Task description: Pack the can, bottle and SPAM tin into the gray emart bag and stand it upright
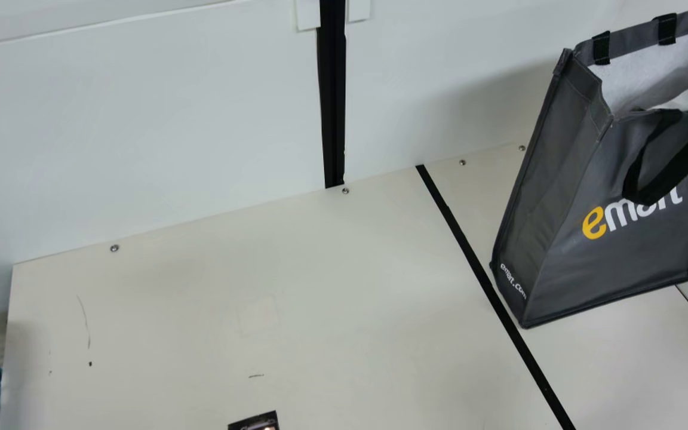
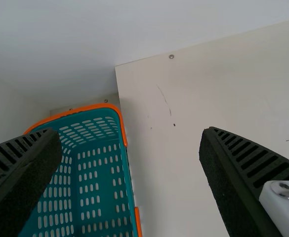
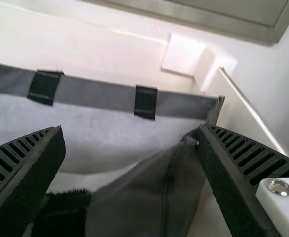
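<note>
The cream surface lies under everything. On it, at the right of the main view, the gray emart bag stands upright with its mouth open, its base corner near the black strip. The teal basket sits past the surface's far left side, well apart from the bag.

The right end effector is at the bag's mouth, its fingers spread wide, one just beside a folded corner; from this angle I can't fairly say whether that finger touches the cloth. The left end effector is also apart, nothing between its fingers, over the basket side. The bag's black handle droops across its front, and a small dark printed item pokes in at the main view's bottom edge.

The step in hand looks like getting the bag settled on its base, probably near the end of the job, though its floor is hidden, so what it holds stays a guess. To do it well, keep the right fingers wide until both clear the cloth and the handle, then back off slowly along the line of the mouth. A finger snagged in the strap or the folded corner could drag the bag over.
</note>
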Motion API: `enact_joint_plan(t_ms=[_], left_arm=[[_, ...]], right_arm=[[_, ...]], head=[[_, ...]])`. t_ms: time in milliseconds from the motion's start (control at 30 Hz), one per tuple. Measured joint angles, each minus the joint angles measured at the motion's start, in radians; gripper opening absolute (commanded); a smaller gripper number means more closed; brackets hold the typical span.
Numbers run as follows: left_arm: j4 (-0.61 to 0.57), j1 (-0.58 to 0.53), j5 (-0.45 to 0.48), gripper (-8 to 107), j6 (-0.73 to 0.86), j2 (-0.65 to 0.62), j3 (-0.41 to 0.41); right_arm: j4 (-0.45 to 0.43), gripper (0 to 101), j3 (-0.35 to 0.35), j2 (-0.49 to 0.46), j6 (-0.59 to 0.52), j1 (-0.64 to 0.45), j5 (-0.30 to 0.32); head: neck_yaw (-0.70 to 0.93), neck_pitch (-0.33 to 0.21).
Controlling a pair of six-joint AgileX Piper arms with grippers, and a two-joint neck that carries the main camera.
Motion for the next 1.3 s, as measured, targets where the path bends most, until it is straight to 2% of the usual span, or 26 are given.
enact_joint_plan(t_ms=[433,833,1300], left_arm=[[0.0,0.0,0.0,90,0.0,0.0,0.0],[0.0,0.0,0.0,90,0.0,0.0,0.0],[0.0,0.0,0.0,90,0.0,0.0,0.0]], right_arm=[[0.046,95,-0.091,-0.036,0.037,0.058,0.001],[0.056,95,-0.147,-0.073,0.08,0.163,0.001],[0.016,95,-0.121,-0.155,0.111,0.341,0.001]], head=[[-0.002,0.0],[-0.002,0.0],[-0.002,0.0]])
